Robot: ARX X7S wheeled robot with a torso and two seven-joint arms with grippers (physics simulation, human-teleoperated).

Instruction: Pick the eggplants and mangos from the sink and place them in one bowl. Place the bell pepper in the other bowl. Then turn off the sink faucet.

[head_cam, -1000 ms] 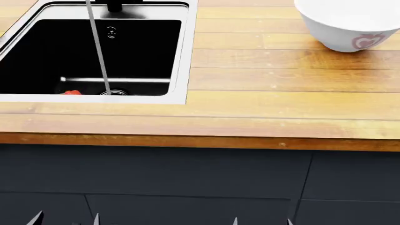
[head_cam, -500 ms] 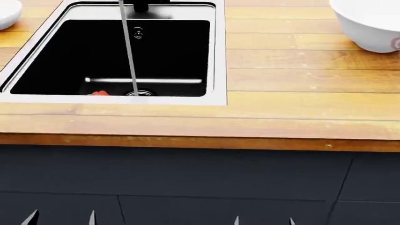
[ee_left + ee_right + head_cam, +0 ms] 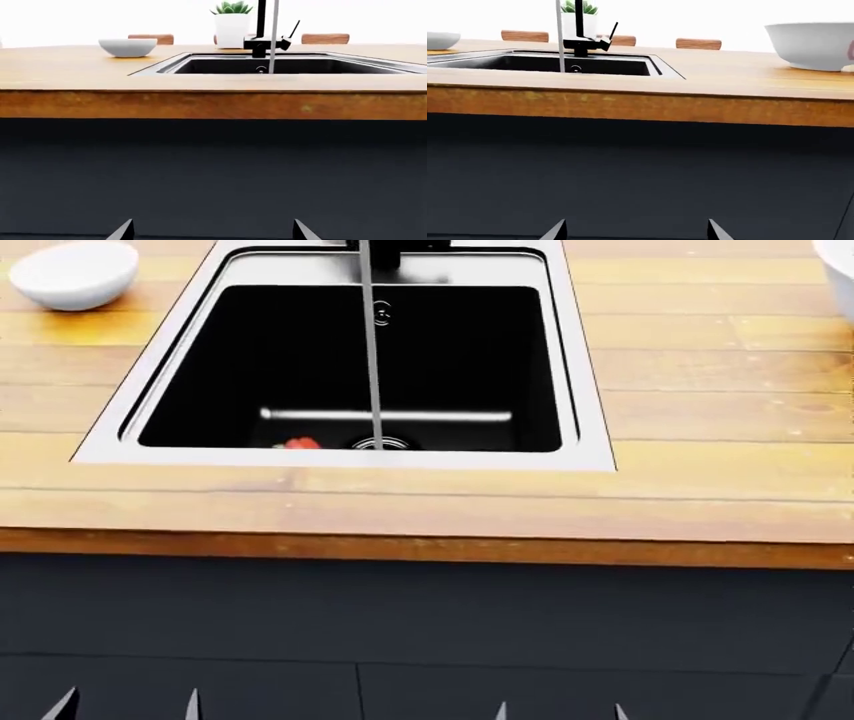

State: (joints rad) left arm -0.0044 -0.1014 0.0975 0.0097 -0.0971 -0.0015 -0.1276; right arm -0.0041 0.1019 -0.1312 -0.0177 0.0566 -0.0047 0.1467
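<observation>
The sink point(image 3: 583, 370) lies in the wooden counter, straight ahead in the head view. Water runs in a thin stream point(image 3: 371, 350) from the black sink faucet point(image 3: 388, 252) down to the drain point(image 3: 382, 444). A small red thing with a bit of green, seemingly the bell pepper point(image 3: 302, 443), peeks over the sink's near wall. Eggplants and mangos are hidden. One white bowl point(image 3: 74, 273) stands left of the sink, the other bowl point(image 3: 843, 270) at the right edge. My left gripper point(image 3: 127, 708) and right gripper point(image 3: 561, 710) hang open and empty, low before the cabinet.
Dark cabinet fronts point(image 3: 427, 630) fill the space below the counter edge point(image 3: 427, 545). A potted plant point(image 3: 231, 22) stands behind the faucet point(image 3: 261, 25), whose thin lever point(image 3: 293, 27) points up and sideways. Wooden chair backs point(image 3: 698, 44) show beyond the counter.
The head view has slid left along the counter: the sink moved to the middle, the left bowl came into view, the right bowl nearly left it. Both grippers stay open.
</observation>
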